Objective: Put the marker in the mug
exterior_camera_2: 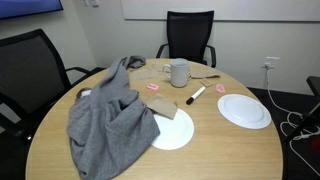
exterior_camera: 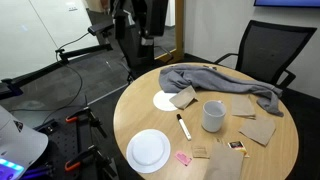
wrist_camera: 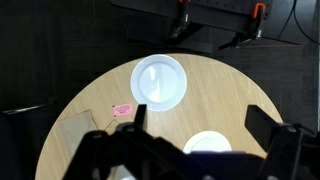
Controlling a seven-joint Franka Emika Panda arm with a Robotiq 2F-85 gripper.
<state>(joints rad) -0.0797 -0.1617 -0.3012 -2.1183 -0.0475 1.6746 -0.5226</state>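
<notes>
The marker [exterior_camera: 184, 127] lies flat on the round wooden table, white with one black end, and shows in both exterior views [exterior_camera_2: 197, 95]. The light grey mug [exterior_camera: 213, 116] stands upright a short way beside it [exterior_camera_2: 179, 72], apart from it. My gripper [wrist_camera: 198, 116] is open and empty, its dark fingers spread wide. It hangs high above the table's edge on the arm [exterior_camera: 146, 35], far from marker and mug. The wrist view shows no marker, and only a bit of the mug at the bottom edge.
A crumpled grey cloth [exterior_camera_2: 105, 115] covers part of the table. One white plate [exterior_camera: 148, 150] lies near the edge, another [exterior_camera_2: 172, 132] is partly under the cloth. Brown paper pieces [exterior_camera: 258, 130] and a small pink item [wrist_camera: 122, 109] lie about. Black chairs [exterior_camera_2: 190, 35] surround the table.
</notes>
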